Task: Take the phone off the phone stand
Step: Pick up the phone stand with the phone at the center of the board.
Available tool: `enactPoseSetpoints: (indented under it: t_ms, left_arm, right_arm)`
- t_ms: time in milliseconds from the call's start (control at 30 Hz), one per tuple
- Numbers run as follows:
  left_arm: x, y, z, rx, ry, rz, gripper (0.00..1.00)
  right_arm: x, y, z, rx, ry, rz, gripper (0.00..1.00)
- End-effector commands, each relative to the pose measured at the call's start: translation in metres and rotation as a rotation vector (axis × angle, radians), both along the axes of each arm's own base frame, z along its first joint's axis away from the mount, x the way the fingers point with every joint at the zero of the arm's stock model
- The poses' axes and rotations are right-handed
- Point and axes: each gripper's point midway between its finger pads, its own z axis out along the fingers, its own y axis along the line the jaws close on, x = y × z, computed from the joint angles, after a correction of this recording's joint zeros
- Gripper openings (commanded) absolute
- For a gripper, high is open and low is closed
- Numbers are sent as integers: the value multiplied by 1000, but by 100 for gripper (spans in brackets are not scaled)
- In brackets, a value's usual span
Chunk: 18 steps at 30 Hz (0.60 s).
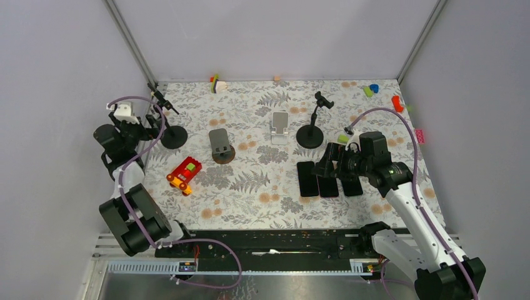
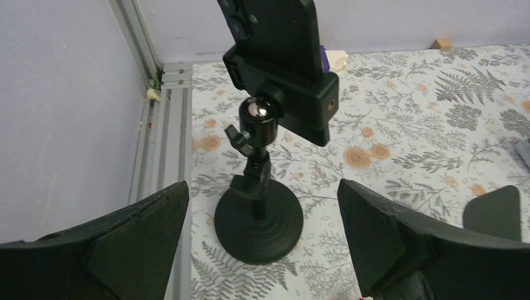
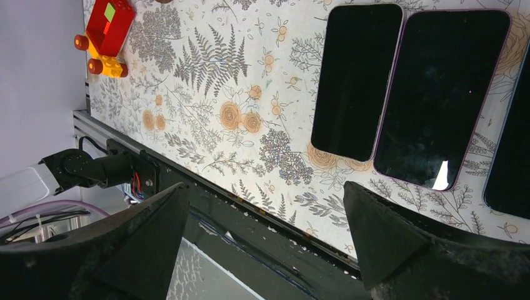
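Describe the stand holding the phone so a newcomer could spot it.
Go to the left edge of the floral mat. A black pole stand on a round base is there, with a dark phone clamped at its top. The matching pole stand right of centre has an empty clamp, and the grey stand and white stand between them are low, without poles.

The phone (image 2: 281,28) is black and sits in the clamp at the top of the phone stand (image 2: 259,225), leaning a bit with its back showing. The stand is black too, with a thin pole, a shiny ball and a round flat foot, standing on the far left side of the table (image 2: 406,125)
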Motion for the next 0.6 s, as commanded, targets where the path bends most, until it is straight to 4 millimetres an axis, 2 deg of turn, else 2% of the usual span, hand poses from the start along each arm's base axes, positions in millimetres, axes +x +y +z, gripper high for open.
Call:
enactPoseSetpoints:
  t_ms: [0, 567]
  left_arm:
    - [9, -1, 15, 69, -129, -82, 98]
    - [32, 11, 0, 152, -239, -162, 97]
  right_arm:
    - [6, 2, 18, 4, -51, 20, 100]
    - [7, -3, 16, -38, -42, 21, 100]
